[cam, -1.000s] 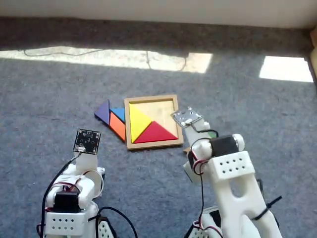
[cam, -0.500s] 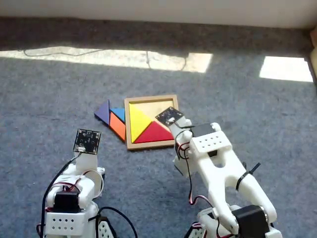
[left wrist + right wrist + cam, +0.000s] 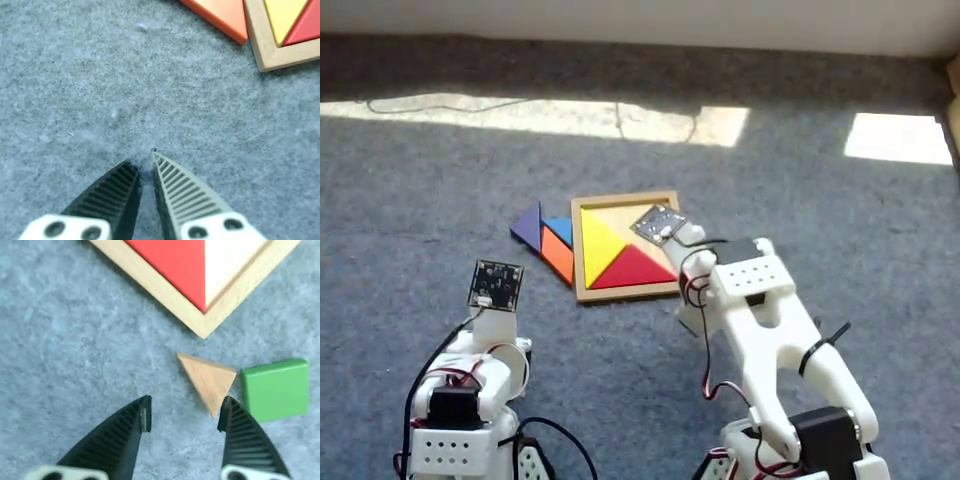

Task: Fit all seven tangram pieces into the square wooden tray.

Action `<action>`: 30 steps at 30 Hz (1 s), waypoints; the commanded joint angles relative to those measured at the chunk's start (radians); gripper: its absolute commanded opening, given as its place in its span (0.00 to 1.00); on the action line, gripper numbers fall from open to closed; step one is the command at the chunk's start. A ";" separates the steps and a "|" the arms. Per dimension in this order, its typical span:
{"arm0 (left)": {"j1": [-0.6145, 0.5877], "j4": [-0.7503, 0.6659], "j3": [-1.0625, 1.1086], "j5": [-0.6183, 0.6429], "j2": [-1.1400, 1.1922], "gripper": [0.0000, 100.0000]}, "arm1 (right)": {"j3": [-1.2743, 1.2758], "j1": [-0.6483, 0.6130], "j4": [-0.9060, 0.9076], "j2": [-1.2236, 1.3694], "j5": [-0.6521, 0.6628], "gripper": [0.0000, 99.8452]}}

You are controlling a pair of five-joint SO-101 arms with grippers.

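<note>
Jaws apart, right gripper (image 3: 185, 410) hangs beside the tan wooden triangle (image 3: 209, 382), seemingly lined up to lift it into the square wooden tray (image 3: 165, 290); left gripper (image 3: 145, 162) rests, jaws together.

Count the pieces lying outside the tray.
5: purple, blue and orange beside the tray's left edge in the high view; tan triangle and green square near its corner.

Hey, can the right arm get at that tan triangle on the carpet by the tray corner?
Probably yes. The right hand hangs open right by the tan triangle, with nothing on top of it. The green square lies close beside it and may crowd one finger.
</note>
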 commanded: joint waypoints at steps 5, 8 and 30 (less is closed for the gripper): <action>-0.002 0.006 0.021 -0.003 -0.022 0.01 | -0.051 0.015 -0.120 -0.004 0.068 0.22; -0.002 0.006 0.021 -0.003 -0.022 0.01 | -0.027 0.015 -0.125 -0.004 0.086 0.22; -0.002 0.006 0.021 -0.003 -0.022 0.01 | 0.143 0.021 -0.294 0.010 0.130 0.22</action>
